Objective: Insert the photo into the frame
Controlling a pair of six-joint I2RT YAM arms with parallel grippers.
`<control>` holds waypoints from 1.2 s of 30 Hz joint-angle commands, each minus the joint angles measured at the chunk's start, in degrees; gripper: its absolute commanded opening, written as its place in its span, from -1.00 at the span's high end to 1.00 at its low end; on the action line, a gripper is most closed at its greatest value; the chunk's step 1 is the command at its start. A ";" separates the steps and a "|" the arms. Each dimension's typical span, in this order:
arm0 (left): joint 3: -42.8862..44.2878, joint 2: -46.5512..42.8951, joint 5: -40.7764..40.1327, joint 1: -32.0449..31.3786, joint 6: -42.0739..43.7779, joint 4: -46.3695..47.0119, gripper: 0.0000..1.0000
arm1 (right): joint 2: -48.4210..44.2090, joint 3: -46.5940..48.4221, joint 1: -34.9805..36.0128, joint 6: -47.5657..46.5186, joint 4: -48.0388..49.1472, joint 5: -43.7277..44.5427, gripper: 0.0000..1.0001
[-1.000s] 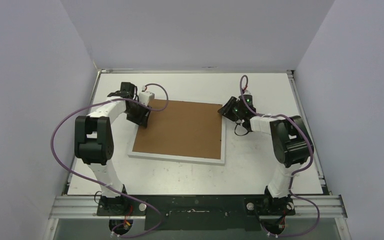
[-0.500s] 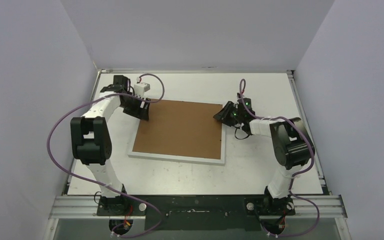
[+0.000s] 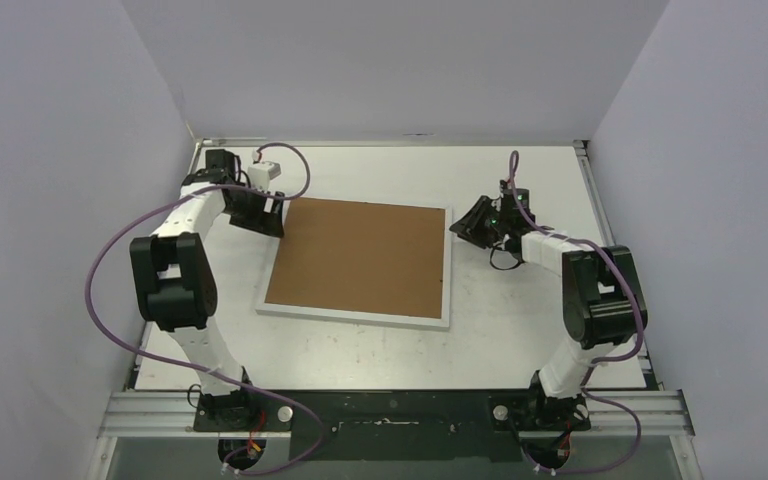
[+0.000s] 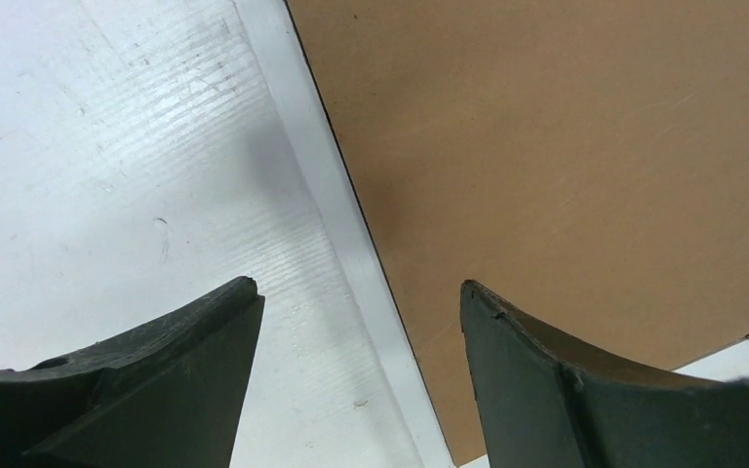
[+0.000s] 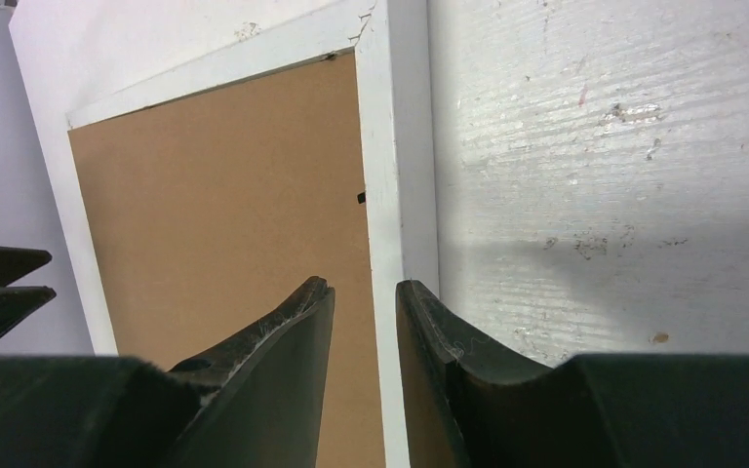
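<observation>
The white frame [image 3: 350, 313] lies flat mid-table with a brown backing board [image 3: 360, 258] filling it. The photo is hidden from every view. My left gripper [image 3: 271, 213] hovers at the frame's far left corner, open and empty. In the left wrist view, its jaws [image 4: 356, 288] straddle the frame's white edge [image 4: 322, 166] and the board [image 4: 566, 146] from above. My right gripper [image 3: 470, 224] sits just right of the frame's far right corner. Its jaws [image 5: 364, 285] stand a narrow gap apart, holding nothing, with the frame's rail [image 5: 395, 146] showing between them.
The white table [image 3: 520, 330] is walled by pale panels on the left, right and back. A metal rail [image 3: 390, 410] with both arm bases runs along the near edge. Purple cables loop off each arm.
My left gripper has opened wider and drawn back left. My right gripper has shifted right, away from the frame's right edge.
</observation>
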 commanded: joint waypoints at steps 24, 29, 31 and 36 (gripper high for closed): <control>-3.44 6.42 0.61 -1.61 0.82 3.96 -0.05 | 7.33 7.65 1.64 1.51 3.37 -3.07 0.39; -3.56 6.37 0.51 -1.55 0.98 3.91 -0.03 | 8.61 6.98 2.71 1.84 3.85 -2.95 0.39; -3.54 6.30 0.50 -1.58 1.02 3.83 -0.02 | 9.16 6.88 2.84 1.96 3.96 -2.97 0.39; -3.60 6.29 0.33 -1.60 1.42 3.78 -0.01 | 10.05 7.13 2.89 2.05 3.54 -2.64 0.39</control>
